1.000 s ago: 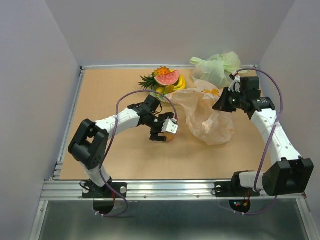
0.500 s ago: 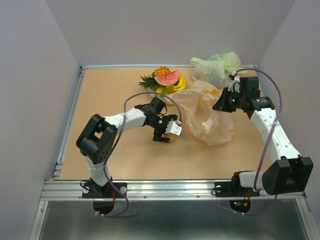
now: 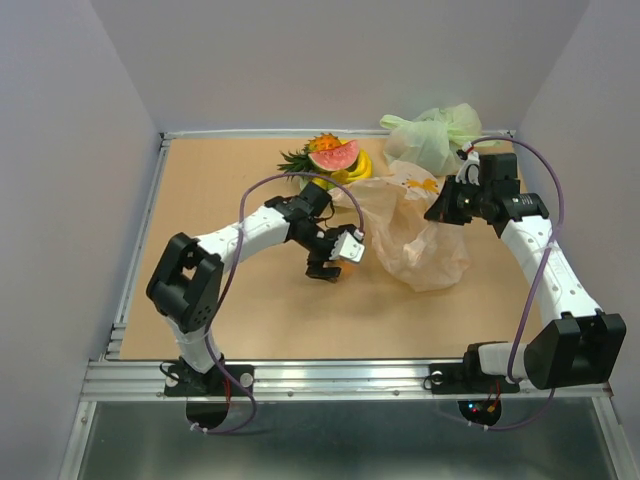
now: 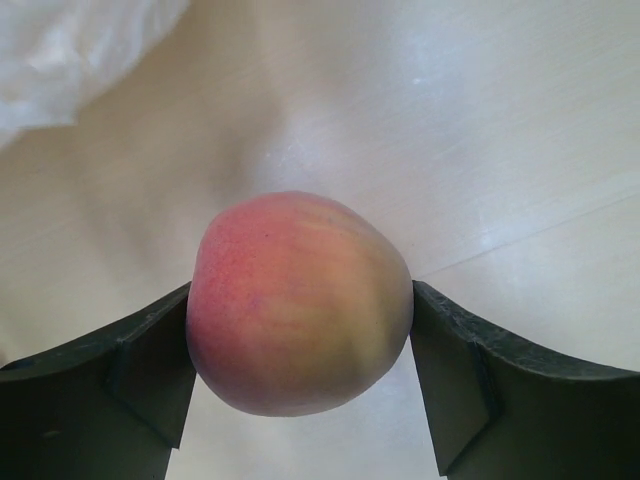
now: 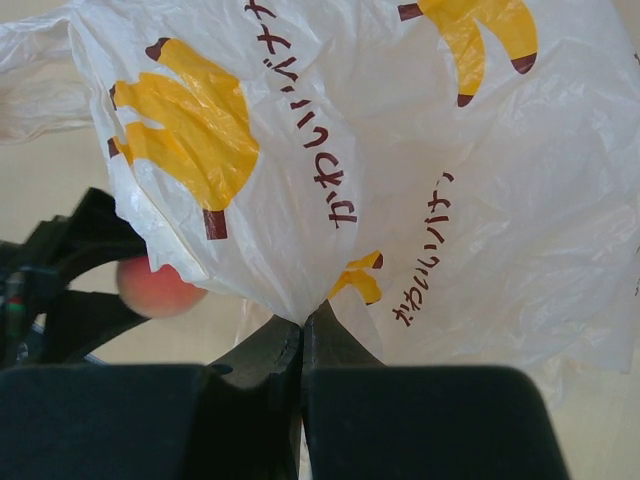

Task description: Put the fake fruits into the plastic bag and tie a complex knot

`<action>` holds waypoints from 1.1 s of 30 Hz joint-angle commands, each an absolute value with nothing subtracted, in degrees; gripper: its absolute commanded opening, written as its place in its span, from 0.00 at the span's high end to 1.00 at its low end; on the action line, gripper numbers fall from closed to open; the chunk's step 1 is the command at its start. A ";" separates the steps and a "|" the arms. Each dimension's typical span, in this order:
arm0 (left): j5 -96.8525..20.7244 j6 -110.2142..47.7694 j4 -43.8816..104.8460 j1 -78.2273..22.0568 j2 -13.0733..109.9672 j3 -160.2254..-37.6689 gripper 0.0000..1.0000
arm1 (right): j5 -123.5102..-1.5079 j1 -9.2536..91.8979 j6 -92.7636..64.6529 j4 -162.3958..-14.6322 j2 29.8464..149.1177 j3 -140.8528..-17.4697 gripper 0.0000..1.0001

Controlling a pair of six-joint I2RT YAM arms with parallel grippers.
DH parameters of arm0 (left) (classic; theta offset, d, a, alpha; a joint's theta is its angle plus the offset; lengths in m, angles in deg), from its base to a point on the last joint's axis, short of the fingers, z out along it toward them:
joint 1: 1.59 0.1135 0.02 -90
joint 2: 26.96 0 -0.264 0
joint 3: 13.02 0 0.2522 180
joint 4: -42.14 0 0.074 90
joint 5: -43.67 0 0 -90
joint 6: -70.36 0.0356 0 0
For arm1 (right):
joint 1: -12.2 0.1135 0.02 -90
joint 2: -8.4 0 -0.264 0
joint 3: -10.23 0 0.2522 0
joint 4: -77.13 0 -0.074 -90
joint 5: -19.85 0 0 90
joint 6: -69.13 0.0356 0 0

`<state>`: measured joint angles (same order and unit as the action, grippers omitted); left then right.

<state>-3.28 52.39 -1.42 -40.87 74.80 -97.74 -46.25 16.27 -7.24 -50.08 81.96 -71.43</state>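
Note:
My left gripper (image 3: 325, 268) is shut on the orange-pink peach (image 4: 298, 300), holding it just above the table, left of the plastic bag (image 3: 410, 235). The peach also shows in the right wrist view (image 5: 155, 288). My right gripper (image 3: 440, 212) is shut on a pinch of the bag's edge (image 5: 303, 300); the whitish bag with orange banana prints (image 5: 400, 150) hangs from it and spreads on the table. The watermelon slice (image 3: 333, 155), bananas (image 3: 360, 165) and spiky orange fruit (image 3: 322, 142) lie piled at the back.
A pale green knotted plastic bag (image 3: 435, 135) lies at the back right, behind the right gripper. A raised metal rim (image 3: 140, 240) borders the table on the left and at the front. Grey walls close in on three sides.
My left gripper has shifted slightly right and back with the peach, nearer the bag. The left elbow has swung. The right arm has held still.

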 commanded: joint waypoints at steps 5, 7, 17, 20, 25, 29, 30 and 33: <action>8.08 37.42 -5.38 -40.52 62.07 -110.26 0.51 | -39.66 15.89 -7.51 -51.05 81.09 -72.61 1.00; 6.94 27.94 2.60 -40.61 62.42 -111.77 0.51 | -37.73 15.97 -6.46 -51.14 81.35 -72.96 1.00; -5.34 12.88 16.33 -46.14 73.40 -119.32 0.40 | -22.88 15.80 4.87 -56.06 81.35 -72.53 0.99; -8.69 10.08 16.86 -46.67 76.48 -123.54 0.21 | -19.62 14.66 8.65 -57.03 81.35 -70.34 1.00; -9.85 9.45 18.52 -46.59 73.61 -121.90 0.01 | -18.29 9.66 12.00 -57.47 81.18 -67.08 1.00; -6.61 6.29 22.75 -46.15 67.27 -116.17 0.01 | -19.88 7.19 12.35 -58.34 81.00 -63.92 1.00; -5.55 5.15 22.75 -45.89 66.48 -115.81 0.01 | -19.79 6.84 12.70 -58.78 81.09 -63.12 1.00; -2.83 0.23 21.88 -43.09 63.93 -116.42 0.01 | -21.01 5.87 12.62 -60.28 80.74 -60.66 1.00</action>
